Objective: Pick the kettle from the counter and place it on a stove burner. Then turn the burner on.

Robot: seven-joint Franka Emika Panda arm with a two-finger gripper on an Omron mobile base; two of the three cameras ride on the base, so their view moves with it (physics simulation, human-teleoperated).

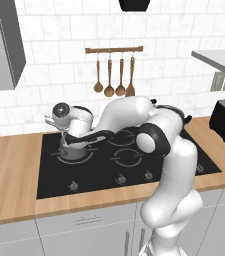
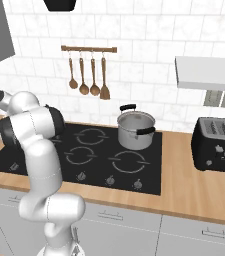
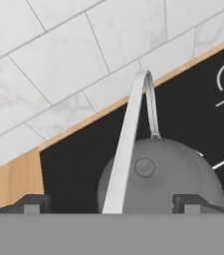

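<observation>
The dark grey kettle [image 1: 73,152] stands upright on the black cooktop [image 1: 54,175], inside the grey rings of the front-left stove burner [image 1: 90,157]. My gripper [image 1: 73,141] hangs just above it, reaching in from the right. In the hand view the kettle [image 3: 158,177] sits close below the gripper [image 3: 112,203]. Its thin arched handle [image 3: 131,134] rises between the two fingertips [image 3: 31,203]. The fingers stand wide apart and touch neither side of the handle, so the gripper is open. The wooden counter [image 1: 9,175] surrounds the cooktop.
A shiny silver pot [image 2: 135,131] stands on the back right of the cooktop [image 2: 99,175]. A black toaster [image 2: 218,145] sits on the counter to the right. Knobs [image 1: 120,178] line the cooktop's front edge. Wooden utensils [image 1: 114,75] hang on the tiled wall.
</observation>
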